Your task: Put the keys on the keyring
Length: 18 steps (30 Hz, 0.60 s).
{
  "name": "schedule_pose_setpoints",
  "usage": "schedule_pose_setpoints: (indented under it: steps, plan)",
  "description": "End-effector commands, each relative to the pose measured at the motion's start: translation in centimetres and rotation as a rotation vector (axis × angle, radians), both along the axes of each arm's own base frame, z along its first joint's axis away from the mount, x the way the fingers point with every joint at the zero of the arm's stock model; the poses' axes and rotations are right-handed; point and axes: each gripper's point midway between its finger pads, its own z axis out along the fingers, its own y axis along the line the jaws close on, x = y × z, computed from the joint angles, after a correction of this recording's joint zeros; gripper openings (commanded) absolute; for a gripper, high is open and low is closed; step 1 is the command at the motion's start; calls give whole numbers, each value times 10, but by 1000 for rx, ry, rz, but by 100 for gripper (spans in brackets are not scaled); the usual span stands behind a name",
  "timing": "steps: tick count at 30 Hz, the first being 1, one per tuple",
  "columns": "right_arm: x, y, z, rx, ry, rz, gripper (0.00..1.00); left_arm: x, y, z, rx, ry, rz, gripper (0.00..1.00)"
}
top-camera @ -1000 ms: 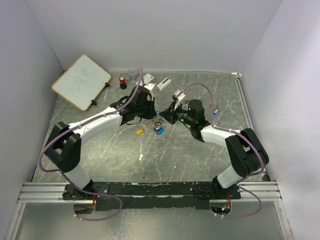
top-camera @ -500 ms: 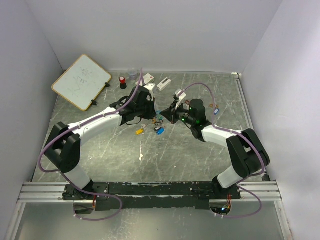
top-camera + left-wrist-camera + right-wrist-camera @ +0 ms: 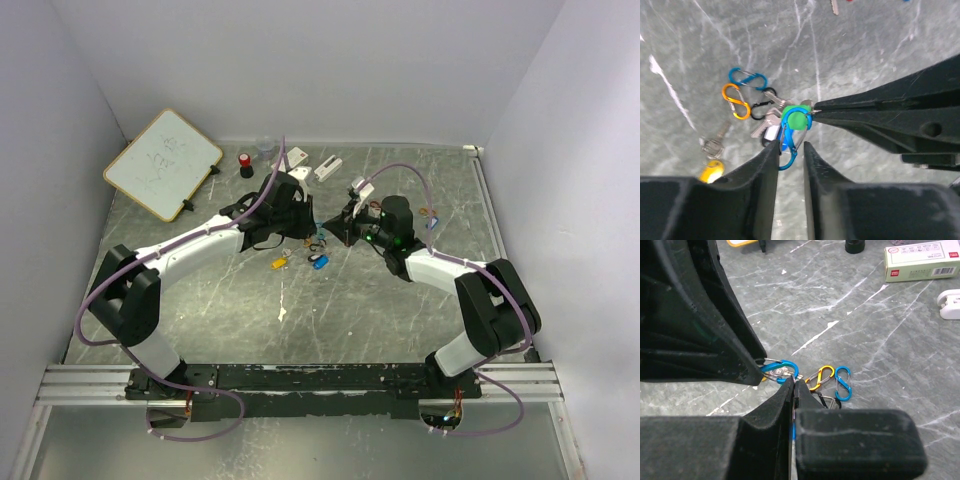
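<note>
Top view: 2 arms, i.e. L arm [image 3: 190, 245] + R arm [image 3: 440, 268]. 1 whiteboard [image 3: 163, 163]. 1 red-capped cyl. [image 3: 245, 165]. 2 white blocks, e.g. block [image 3: 328, 167]. 1 small clear item [image 3: 265, 148], couldn't ID.

Keys w/ coloured heads: 4 seen in all. That was 1 yellow key [image 3: 280, 263], 1 blue key [image 3: 319, 261] mid-table, 1 more blue tag [image 3: 432, 222] far R (prob. a key) and 1 green key [image 3: 796, 119].

Bare metal keys [image 3: 767, 124] by the green 1: approx. 2, but overlap left the count unsure.

Clips: 4 in L wrist view. Those were 2 blue, i.e. small blue clip [image 3: 747, 78] + big blue clip [image 3: 790, 145], then 1 orange clip [image 3: 736, 101] and 1 black clip [image 3: 762, 102]. R wrist view showed 3 clearly: 2 blue, 1 orange.
</note>
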Motion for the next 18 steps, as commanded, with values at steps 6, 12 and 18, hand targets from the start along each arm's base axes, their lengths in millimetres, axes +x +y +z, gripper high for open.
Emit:
schedule_pose_setpoints:
  steps: [6,12,18]
  plan:
    - [16,-19,14,-40,-52,-85,0,3,12,10,11,-10,85,92]
    - [22,-34,9,-75,-36,-152,0,9,26,17,15,-31,169,95]
    - [40,-63,-1,-132,19,-334,0,8,30,15,15,-29,187,96]
